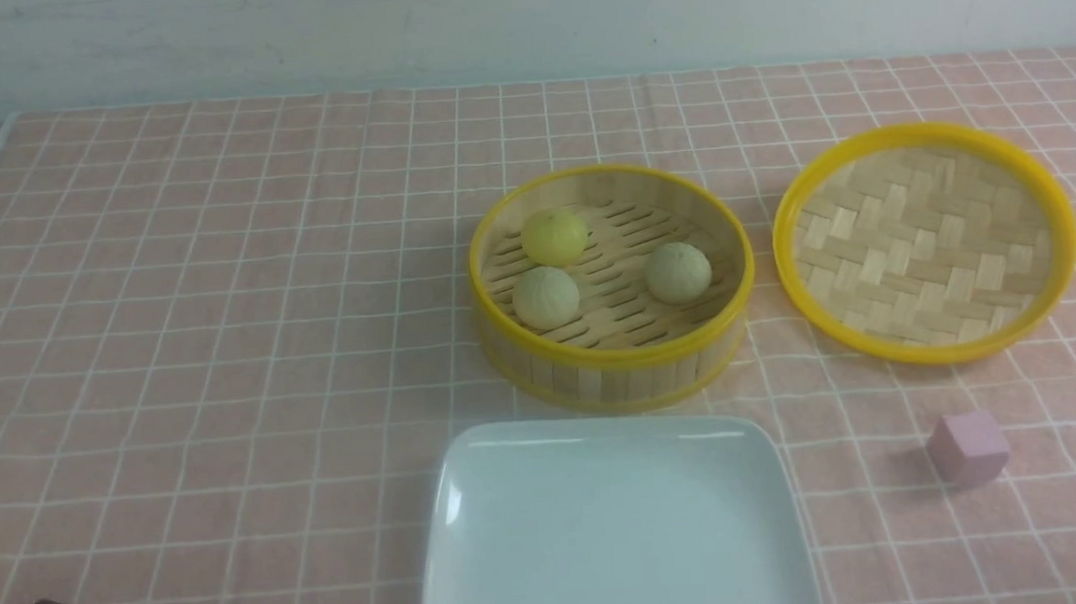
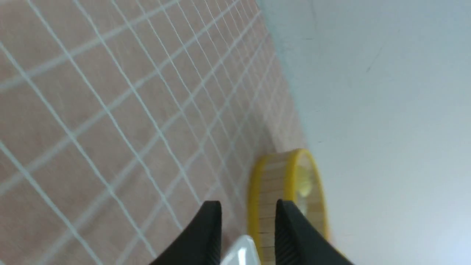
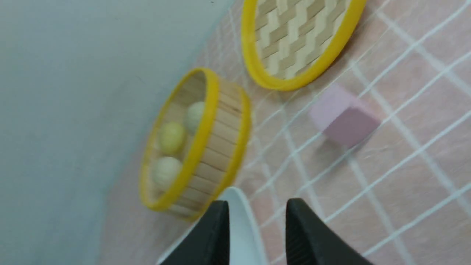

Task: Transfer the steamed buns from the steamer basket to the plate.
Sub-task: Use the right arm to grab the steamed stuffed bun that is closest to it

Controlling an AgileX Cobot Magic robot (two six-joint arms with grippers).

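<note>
Pink checked tablecloth (image 1: 177,361): covers the whole table to the far wall. Left of the steamer basket (image 1: 617,376) a wide stretch of cloth lies open.

Plate (image 1: 609,540): white, square, with rounded corners. It sits on the robot's side of the basket. Its far rim is just beside the basket's near wall; I cannot tell whether they touch. The near edge runs out of the front view. The face shows plain white.

Woven lid (image 1: 927,241): lies flat to the right of the basket, hollow side up. A narrow strip of cloth separates the two yellow rims.

Steamer basket: upright and uncovered, with slat walls rising well above the floor.

Left gripper (image 2: 248,206): far to the left of the basket and on the robot's side of it, well clear of the cloth. Its black fingers (image 2: 209,228) stand partly apart with only cloth, basket wall and a corner of the plate seen through the gap; it grips nothing.

Right gripper (image 3: 257,204): to the right of the basket, also on the robot's side. Its fingers (image 3: 312,228) are likewise parted and bare.

Pink cube (image 1: 968,447): right of the basket on the robot's side, off the lid's near edge and apart from it.

Steamed buns, all on the basket floor and none touching:
- Yellow bun (image 1: 555,236): far left.
- First beige bun (image 1: 546,297): near left.
- Second beige bun (image 1: 677,272): right of centre, with open floor around it.
</note>
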